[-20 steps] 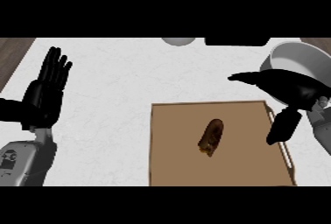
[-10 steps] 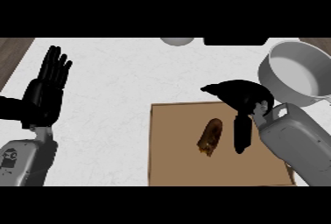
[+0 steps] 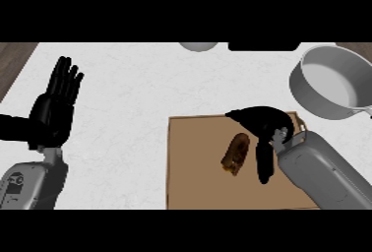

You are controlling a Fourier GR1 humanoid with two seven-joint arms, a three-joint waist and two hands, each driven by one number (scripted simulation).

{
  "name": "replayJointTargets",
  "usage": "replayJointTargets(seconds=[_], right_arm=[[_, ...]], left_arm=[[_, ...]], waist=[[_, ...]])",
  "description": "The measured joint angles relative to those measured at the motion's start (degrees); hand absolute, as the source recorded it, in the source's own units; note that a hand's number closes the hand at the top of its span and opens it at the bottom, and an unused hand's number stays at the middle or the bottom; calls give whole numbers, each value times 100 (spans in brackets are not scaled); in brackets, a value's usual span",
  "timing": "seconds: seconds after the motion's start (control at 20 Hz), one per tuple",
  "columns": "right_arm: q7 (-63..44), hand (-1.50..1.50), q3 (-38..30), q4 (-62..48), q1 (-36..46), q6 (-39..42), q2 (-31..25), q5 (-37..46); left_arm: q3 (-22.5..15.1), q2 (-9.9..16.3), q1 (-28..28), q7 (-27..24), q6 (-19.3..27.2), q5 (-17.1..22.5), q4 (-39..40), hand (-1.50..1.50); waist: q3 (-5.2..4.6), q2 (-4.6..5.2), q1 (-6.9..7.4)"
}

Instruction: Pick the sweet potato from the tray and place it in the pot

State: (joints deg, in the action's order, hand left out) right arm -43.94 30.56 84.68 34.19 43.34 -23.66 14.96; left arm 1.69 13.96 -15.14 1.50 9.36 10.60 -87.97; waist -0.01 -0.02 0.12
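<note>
A brown sweet potato (image 3: pixel 235 152) lies lengthwise on the brown tray (image 3: pixel 196 187). My right hand (image 3: pixel 263 127) hovers just to its right, over the tray, palm down with fingers pointing left; they hang relaxed beside the potato and do not close on it. The grey pot (image 3: pixel 335 88) stands at the upper right, beyond the tray's far corner, its inside bare. My left hand (image 3: pixel 52 110) rests at the left edge, fingers up and straight.
The white counter (image 3: pixel 145 88) runs wide between the left hand and the tray. A grey round object (image 3: pixel 198 46) and a dark one (image 3: pixel 263 46) sit at the far edge. Wooden floor shows at the upper left.
My right hand has moved left and toward me, from beside the pot to over the tray next to the sweet potato. The left hand stayed still.
</note>
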Motion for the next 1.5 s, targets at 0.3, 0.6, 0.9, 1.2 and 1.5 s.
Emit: replayJointTargets(seconds=[0.3, 0.6, 0.9, 1.2, 1.5], right_arm=[[371, -150, -146, -89, -130, 63, 379, 652], [411, -150, -135, -172, -296, 69, 666, 1258], [702, -150, -170, -500, -462, -13, 784, 1905], [1328, -150, -106, -1054, -679, -401, 917, 2558], [1775, -150, -233, -1419, -731, -599, 1181, 2958]], left_arm=[[140, 21, -105, 224, -101, -25, -77, 0], [159, -131, -18, -33, -176, -136, 80, 0], [228, -145, 40, 156, -211, -163, -182, 0], [304, -192, -42, 184, -264, -194, -106, 0], [356, -229, -23, 123, -335, -269, -63, 0]], waist=[[1, 2, 4], [1, 4, 6], [1, 1, 10], [2, 4, 7], [-17, -28, -3]])
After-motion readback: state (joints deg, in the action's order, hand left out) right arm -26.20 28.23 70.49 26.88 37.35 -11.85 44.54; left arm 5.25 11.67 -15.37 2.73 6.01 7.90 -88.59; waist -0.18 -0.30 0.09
